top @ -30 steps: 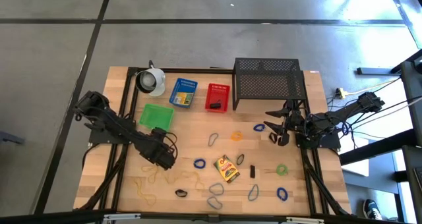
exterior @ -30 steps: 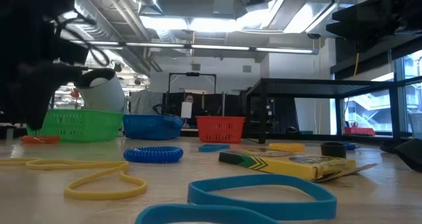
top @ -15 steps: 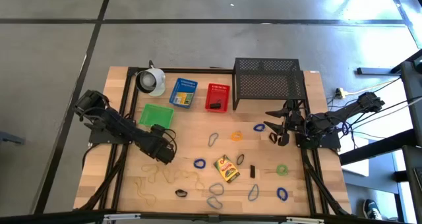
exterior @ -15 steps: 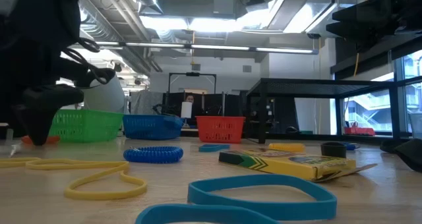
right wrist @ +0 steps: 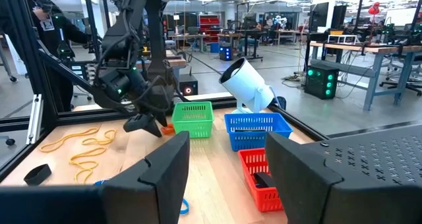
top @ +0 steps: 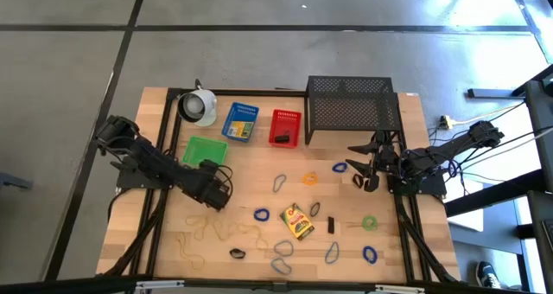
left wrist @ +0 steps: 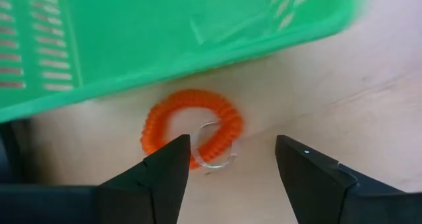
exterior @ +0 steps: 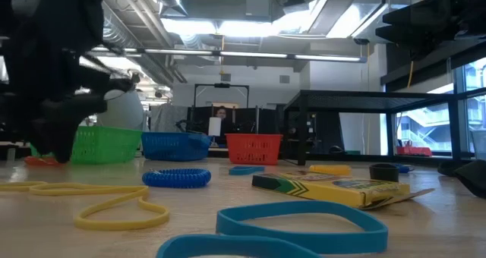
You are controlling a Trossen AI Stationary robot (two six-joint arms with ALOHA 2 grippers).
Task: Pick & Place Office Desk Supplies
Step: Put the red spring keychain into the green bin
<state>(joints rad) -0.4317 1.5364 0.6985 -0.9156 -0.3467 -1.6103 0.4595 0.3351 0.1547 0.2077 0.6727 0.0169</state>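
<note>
the orange coiled spiral band (left wrist: 192, 133) lies flat on the wooden desk (left wrist: 369, 99), just beside the wall of the green plastic mesh basket (left wrist: 165, 33). judged light, soft and springy, it may roll or squash; pinch across one side of the coil. the left hand (left wrist: 231, 165) hovers over it, fingers spread wide, empty. the right hand (top: 367, 169) waits near the black wire-mesh rack (top: 350, 108), fingers apart, empty.

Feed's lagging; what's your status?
Left gripper open over orange coiled band beside green plastic basket. Right gripper open, idle by black mesh rack. Nothing blocking.
</note>
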